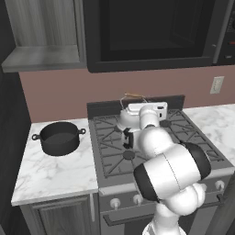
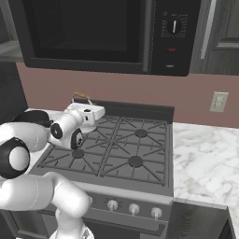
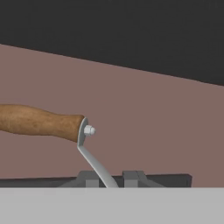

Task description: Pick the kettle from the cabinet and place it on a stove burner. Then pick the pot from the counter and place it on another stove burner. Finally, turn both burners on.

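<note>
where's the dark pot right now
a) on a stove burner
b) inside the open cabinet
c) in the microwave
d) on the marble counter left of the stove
d, the pot sits on the white marble counter to the left of the range, off the grates, while the kettle is over the back left burner by the arm.

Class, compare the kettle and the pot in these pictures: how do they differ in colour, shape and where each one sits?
The kettle is silvery-white; the pot is dark grey to black. The kettle has one thin arched handle topped in brown wood; the pot has two small side loops and no lid. The kettle sits on the stove grates, partly behind the arm; the pot stands on the counter to the stove's left. Both are upright.
</note>
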You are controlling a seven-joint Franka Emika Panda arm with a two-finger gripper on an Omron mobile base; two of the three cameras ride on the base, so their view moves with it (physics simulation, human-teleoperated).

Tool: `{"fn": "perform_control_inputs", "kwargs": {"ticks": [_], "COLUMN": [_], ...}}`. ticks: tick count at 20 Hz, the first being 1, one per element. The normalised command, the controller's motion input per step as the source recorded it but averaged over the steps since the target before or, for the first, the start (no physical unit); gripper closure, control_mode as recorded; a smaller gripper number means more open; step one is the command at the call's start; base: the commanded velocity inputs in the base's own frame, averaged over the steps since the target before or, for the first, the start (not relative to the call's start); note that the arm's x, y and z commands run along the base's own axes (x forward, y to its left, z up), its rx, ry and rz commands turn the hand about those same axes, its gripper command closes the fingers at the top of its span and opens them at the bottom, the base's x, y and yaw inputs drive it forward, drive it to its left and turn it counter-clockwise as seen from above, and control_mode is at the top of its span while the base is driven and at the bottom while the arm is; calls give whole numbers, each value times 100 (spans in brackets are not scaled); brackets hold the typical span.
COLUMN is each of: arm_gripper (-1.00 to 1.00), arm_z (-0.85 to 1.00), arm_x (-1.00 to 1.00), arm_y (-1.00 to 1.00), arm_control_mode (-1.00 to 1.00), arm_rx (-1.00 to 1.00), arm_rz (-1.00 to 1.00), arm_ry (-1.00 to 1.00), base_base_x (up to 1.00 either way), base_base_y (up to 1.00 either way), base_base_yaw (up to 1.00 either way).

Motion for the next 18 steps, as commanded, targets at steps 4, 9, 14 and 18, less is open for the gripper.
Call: {"fn": "perform_control_inputs", "kwargs": {"ticks": [4, 9, 14, 18], "arm_gripper": [100, 100, 100, 100], "arm_z": [-3, 0, -10, -16], "arm_x": [20, 23, 18, 17], "arm_y": [0, 0, 0, 0], "arm_control_mode": [-100, -100, -100, -100], "arm_rx": [0, 0, 0, 0], "arm_rz": [0, 0, 0, 0], "arm_ry": [-1, -1, -1, 0], "base_base_x": [0, 0, 0, 0], "base_base_y": [0, 0, 0, 0], "base_base_yaw": [0, 0, 0, 0]}}
